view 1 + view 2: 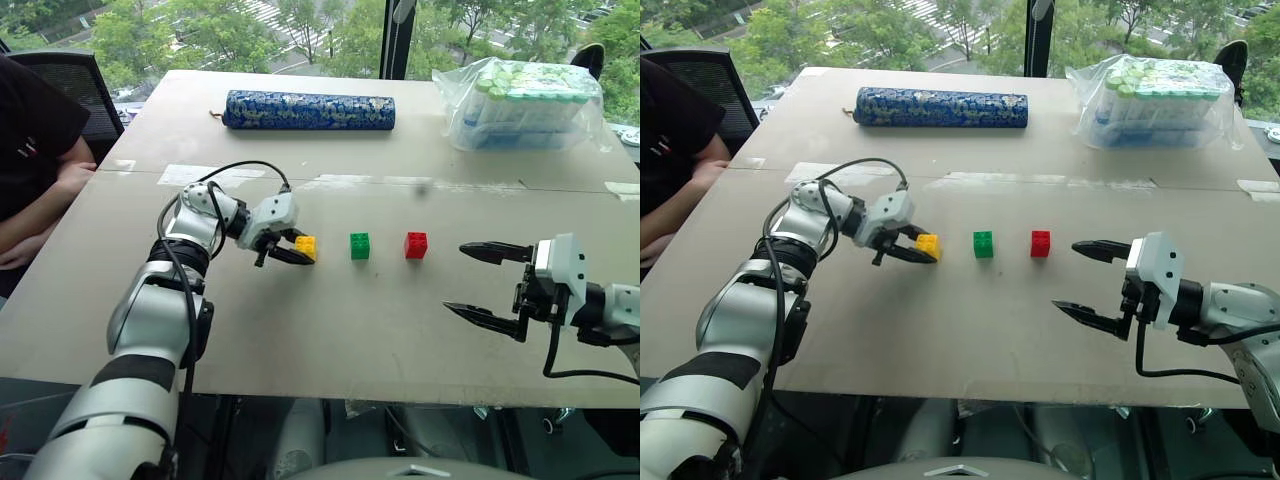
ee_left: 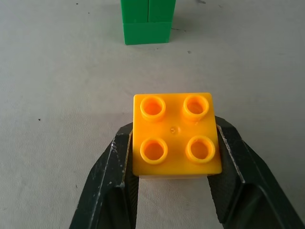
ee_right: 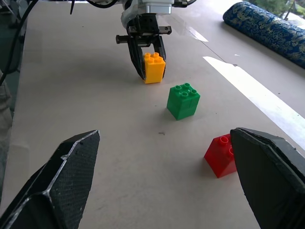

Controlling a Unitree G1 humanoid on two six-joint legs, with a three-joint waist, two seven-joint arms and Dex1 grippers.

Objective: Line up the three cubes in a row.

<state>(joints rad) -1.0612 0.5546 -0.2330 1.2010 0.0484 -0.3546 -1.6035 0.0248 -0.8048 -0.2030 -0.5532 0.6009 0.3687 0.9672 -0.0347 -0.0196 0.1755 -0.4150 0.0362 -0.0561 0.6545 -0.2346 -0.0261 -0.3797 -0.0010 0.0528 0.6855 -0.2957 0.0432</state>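
Observation:
Three studded cubes stand in a line across the grey table (image 1: 330, 330): yellow cube (image 1: 306, 246), green cube (image 1: 360, 245), red cube (image 1: 416, 245). My left gripper (image 1: 298, 251) is shut on the yellow cube at the left end, its black fingers (image 2: 112, 181) pressing both sides of the cube (image 2: 176, 136), which sits low at the table surface. The green cube (image 2: 147, 24) lies just beyond it. My right gripper (image 1: 455, 280) hovers open to the right of the red cube (image 3: 221, 155), with nothing between its fingers.
A blue patterned roll (image 1: 308, 110) lies at the back of the table. A clear plastic bag of bottles (image 1: 525, 105) stands at the back right. A person in a black top (image 1: 30, 170) sits at the left edge.

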